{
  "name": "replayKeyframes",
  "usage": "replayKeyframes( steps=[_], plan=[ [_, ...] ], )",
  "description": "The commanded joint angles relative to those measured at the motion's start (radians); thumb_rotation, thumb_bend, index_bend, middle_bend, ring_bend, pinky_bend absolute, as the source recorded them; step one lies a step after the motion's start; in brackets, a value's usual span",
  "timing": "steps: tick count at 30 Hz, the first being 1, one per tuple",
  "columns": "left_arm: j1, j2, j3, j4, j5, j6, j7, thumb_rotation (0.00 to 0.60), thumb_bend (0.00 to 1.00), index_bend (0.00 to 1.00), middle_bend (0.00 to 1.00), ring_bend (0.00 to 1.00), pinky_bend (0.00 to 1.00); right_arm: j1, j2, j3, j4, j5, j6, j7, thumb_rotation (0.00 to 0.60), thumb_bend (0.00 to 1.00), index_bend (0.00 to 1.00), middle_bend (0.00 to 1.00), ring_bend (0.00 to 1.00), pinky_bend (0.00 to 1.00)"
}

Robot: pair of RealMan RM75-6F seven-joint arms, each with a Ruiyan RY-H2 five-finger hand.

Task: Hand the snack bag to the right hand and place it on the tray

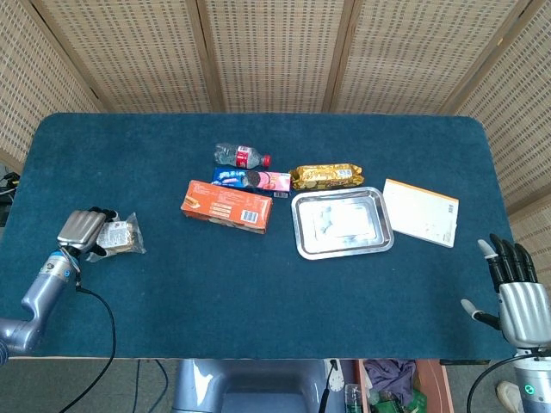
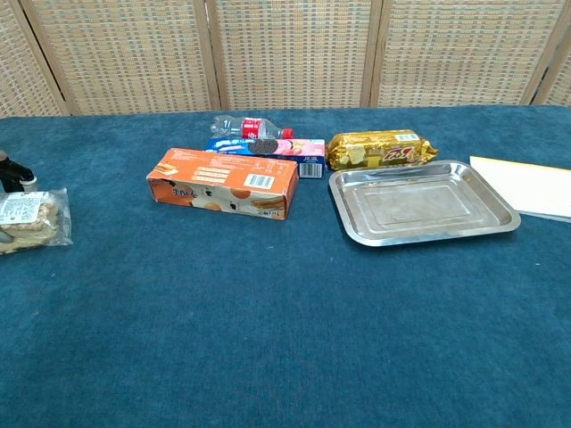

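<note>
Both views are bright and evenly lit, seemingly from overhead; shadows are soft and short, hugging the orange box (image 2: 223,183) and the tray (image 2: 500,225); the tray's steel floor shows pale, washed-out reflections in the head view. Focus is sharp throughout, with no motion blur; the table's edges (image 1: 258,114) bow slightly toward the frame borders.
</note>
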Motion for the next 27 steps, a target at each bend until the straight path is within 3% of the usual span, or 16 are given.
replayKeyframes(
  steps=[1,4,6,11,17,24,25,26,27],
  plan=[
    [0.002,0.037,-0.008,-0.065,0.038,0.078,-0.036,0.600,0.08,0.58,0.55,0.42,0.54,-0.002,0.002,0.002,-0.001,0.000,-0.001,0.004,0.600,0.00,0.00,0.00,0.00,0.00],
    [0.000,0.107,-0.014,-0.200,0.089,0.163,-0.054,0.600,0.08,0.58,0.55,0.42,0.54,-0.004,0.005,0.005,-0.002,0.005,-0.006,0.007,0.600,0.00,0.00,0.00,0.00,0.00],
    [-0.025,0.171,-0.013,-0.387,0.173,0.229,-0.029,0.600,0.08,0.58,0.55,0.42,0.54,-0.002,0.003,0.009,-0.003,0.010,-0.014,0.000,0.600,0.00,0.00,0.00,0.00,0.00],
    [-0.111,0.172,-0.038,-0.628,0.204,0.175,0.091,0.600,0.08,0.58,0.55,0.42,0.54,-0.001,0.001,0.020,-0.014,0.022,-0.020,-0.015,0.600,0.00,0.00,0.00,0.00,0.00],
    [-0.259,0.012,-0.086,-0.649,0.151,0.021,0.242,0.600,0.08,0.58,0.55,0.42,0.54,0.000,0.000,0.032,-0.012,0.046,-0.039,-0.019,0.600,0.00,0.00,0.00,0.00,0.00],
    [-0.362,-0.126,-0.085,-0.573,0.107,-0.078,0.422,0.600,0.06,0.56,0.53,0.42,0.54,-0.002,0.003,0.047,0.004,0.082,-0.060,-0.001,0.600,0.00,0.00,0.00,0.00,0.00],
    [-0.366,-0.134,-0.084,-0.566,0.103,-0.081,0.431,0.600,0.04,0.54,0.50,0.41,0.53,-0.002,0.004,0.048,0.005,0.083,-0.061,0.000,0.600,0.00,0.00,0.00,0.00,0.00],
    [-0.373,-0.145,-0.079,-0.556,0.097,-0.091,0.444,0.600,0.02,0.44,0.41,0.36,0.47,-0.003,0.004,0.049,0.007,0.086,-0.062,0.003,0.600,0.00,0.00,0.00,0.00,0.00],
    [-0.382,-0.151,-0.066,-0.549,0.077,-0.124,0.454,0.600,0.00,0.27,0.25,0.24,0.36,-0.005,0.005,0.050,0.010,0.090,-0.063,0.005,0.600,0.00,0.00,0.00,0.00,0.00]
  ],
)
